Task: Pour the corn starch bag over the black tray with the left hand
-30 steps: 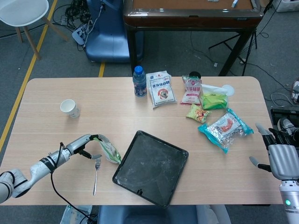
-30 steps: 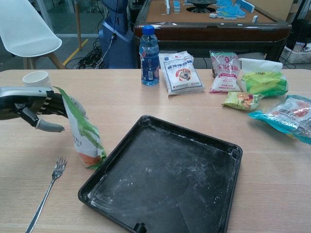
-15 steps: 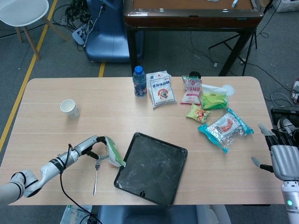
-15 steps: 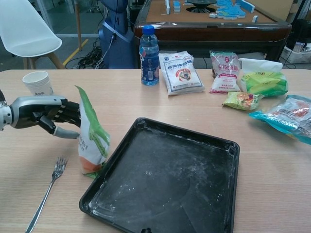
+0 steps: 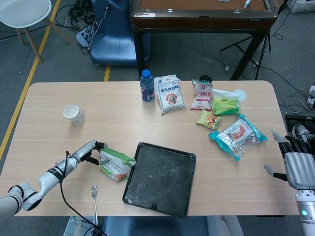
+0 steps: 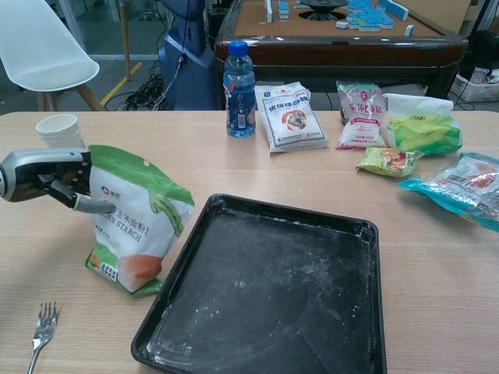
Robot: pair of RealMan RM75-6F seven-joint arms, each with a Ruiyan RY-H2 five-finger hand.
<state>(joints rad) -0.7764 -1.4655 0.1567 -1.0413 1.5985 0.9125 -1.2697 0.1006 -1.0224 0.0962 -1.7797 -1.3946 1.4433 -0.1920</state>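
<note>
One black tray (image 5: 158,178), dusted with white powder, sits near the table's (image 5: 118,128) front edge in the head view, and a paper cup (image 5: 73,114) stands toward the left edge. The corn starch bag (image 5: 115,164) rests just left of the tray, gripped at its left end by the left hand (image 5: 87,153). The right hand (image 5: 295,167) hangs off the right edge, fingers spread, holding nothing.

From the chest view, the tray (image 6: 234,327) holds only powder smears; the bag (image 6: 132,222) stands tilted on the table, its top held by the left hand (image 6: 51,175).
</note>
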